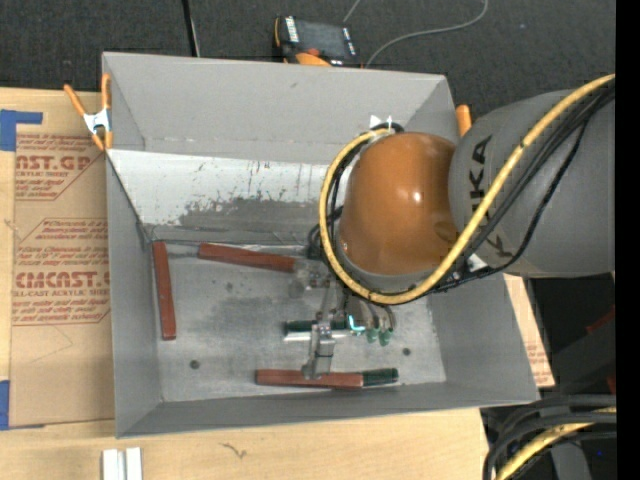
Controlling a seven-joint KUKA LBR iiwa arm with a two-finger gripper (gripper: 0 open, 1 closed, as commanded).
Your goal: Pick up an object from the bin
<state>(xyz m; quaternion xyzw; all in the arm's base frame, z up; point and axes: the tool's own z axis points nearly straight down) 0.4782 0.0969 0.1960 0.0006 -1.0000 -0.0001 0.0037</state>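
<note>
Three sticks: I count a left stick along the left side of the bin, a back stick slanting near the rear wall, and a front stick lying along the front of the floor. All are red-brown.
Hand: it sits low under the arm's orange cover, just above the middle of the front stick. I cannot tell whether it is apart or together.
Green bits: these lie just right of the hand, too small for me to name.
Done: I judge only the approach complete.
Left: I see nothing clamped, and the front stick lies flat, so gripping and lifting remain.
</note>
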